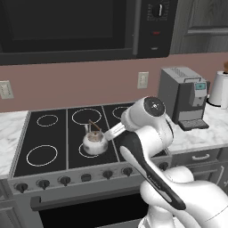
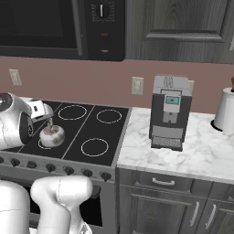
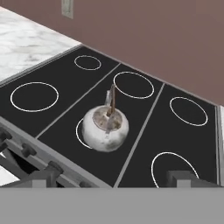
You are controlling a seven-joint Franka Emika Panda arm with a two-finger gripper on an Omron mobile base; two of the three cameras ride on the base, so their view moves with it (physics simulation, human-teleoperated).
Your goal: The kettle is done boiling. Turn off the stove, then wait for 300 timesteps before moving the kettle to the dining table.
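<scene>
You have a grey coffee machine [image 2: 170, 112] on the marble desk [image 2: 205, 157], a white jug [image 2: 225, 109] right of it, a microwave [image 2: 59, 27] overhead.

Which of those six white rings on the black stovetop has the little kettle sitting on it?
The front ring of the middle column, nearest the knobs. The kettle covers most of it on the stove; the other five rings are bare, full circles.

wall: dusty pink, outlets [image 1: 143, 79] | counter [image 2: 201, 153]: white marble | cabinets [image 2: 183, 27]: dark wood | microwave [image 1: 80, 26] above | coffee machine [image 2: 170, 112], white jug [image 2: 226, 109]
</scene>
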